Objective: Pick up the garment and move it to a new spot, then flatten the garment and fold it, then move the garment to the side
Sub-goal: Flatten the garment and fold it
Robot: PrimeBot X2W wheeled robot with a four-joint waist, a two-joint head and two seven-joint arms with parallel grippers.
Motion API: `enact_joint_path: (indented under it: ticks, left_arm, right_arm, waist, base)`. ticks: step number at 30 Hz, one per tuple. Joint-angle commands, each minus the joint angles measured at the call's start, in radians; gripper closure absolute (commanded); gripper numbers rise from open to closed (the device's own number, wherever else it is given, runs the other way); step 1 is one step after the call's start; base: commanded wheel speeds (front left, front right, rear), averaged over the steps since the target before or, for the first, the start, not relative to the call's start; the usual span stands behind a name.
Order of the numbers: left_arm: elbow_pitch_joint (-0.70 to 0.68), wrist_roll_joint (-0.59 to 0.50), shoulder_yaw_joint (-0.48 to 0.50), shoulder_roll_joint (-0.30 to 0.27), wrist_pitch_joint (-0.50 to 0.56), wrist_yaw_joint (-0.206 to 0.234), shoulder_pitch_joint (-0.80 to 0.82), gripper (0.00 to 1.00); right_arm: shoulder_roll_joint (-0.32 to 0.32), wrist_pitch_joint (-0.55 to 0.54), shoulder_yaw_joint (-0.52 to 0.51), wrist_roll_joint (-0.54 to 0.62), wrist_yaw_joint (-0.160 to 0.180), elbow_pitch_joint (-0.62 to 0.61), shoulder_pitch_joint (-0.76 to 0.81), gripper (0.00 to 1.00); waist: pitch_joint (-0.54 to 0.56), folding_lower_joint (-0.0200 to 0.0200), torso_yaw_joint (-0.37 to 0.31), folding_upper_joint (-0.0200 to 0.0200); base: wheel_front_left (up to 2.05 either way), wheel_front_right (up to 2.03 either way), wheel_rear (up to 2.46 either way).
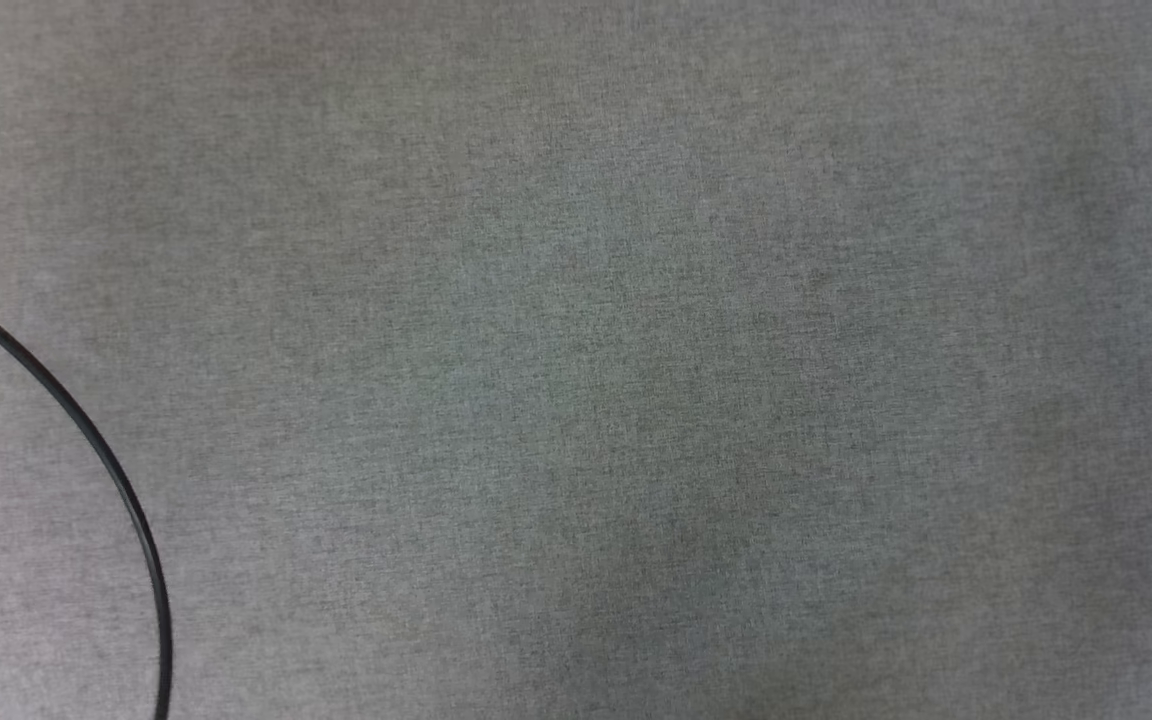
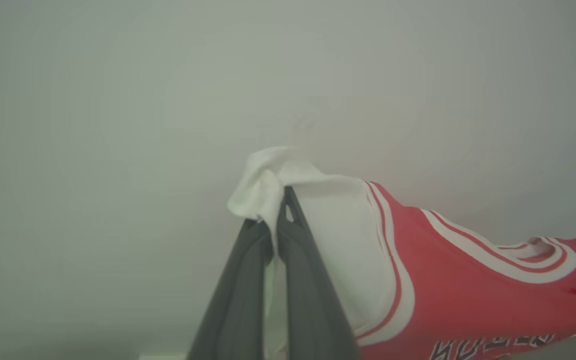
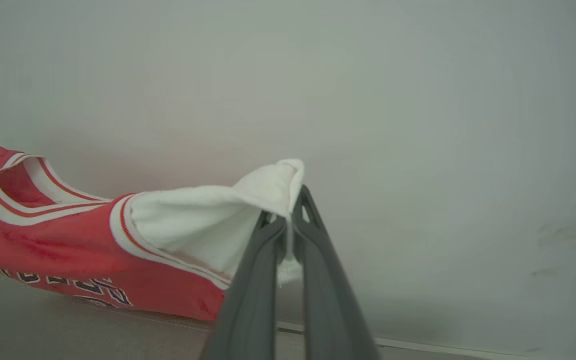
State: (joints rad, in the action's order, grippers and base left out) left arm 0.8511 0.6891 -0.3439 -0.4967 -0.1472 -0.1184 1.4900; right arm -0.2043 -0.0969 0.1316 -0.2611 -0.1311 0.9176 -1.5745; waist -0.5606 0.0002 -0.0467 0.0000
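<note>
The left claw (image 2: 274, 210) was clamped together on a bunched white sleeve (image 2: 338, 230) of the garment (image 2: 443, 280). The right claw (image 3: 288, 205) was pinched shut on the other white sleeve (image 3: 193, 220). The garment (image 3: 68, 250) hung raised between the two claws against a pale background. Its red body was stretched across, with the striped neckline (image 2: 533, 255) midway and the black lettering (image 3: 98, 295) facing out below it.

Gripping one sleeve on each side probably served to spread the shirt to its full width, so it could be carried over and laid down flat without bunching. In the head view the grey tabletop (image 1: 636, 350) lay below, with a black cable (image 1: 86, 430) curving along its left side, likely the spot meant for the garment. Whether the hem touched anything could not be told.
</note>
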Motion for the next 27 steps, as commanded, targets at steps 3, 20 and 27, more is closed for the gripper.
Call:
enact_joint_path:
  ticks: [3, 20, 27]
  left_arm:
    - [0.024, 0.027, -0.007, 0.003, -0.028, -0.008, -0.100, 1.00]
    - [-0.182, 0.129, 0.015, -0.048, -0.113, 0.068, -0.910, 1.00]
    - [-0.506, 0.193, 0.100, -0.076, -0.115, 0.231, -1.343, 1.00]
  right_arm:
    - [0.003, 0.019, 0.038, -0.039, 0.001, 0.021, 0.097, 1.00]
    - [-0.076, 0.072, 0.150, -0.284, 0.001, -0.222, 0.861, 1.00]
    - [-0.064, 0.035, 0.056, -0.324, 0.001, -0.463, 1.249, 1.00]
  waist:
    - [0.046, -0.0002, 0.002, 0.0000]
    - [0.367, -0.0002, 0.001, 0.0000]
    - [0.453, -0.0002, -0.003, 0.0000]
  base:
    - [0.00, 0.00, 0.00]
    - [0.00, 0.00, 0.00]
    - [0.00, 0.00, 0.00]
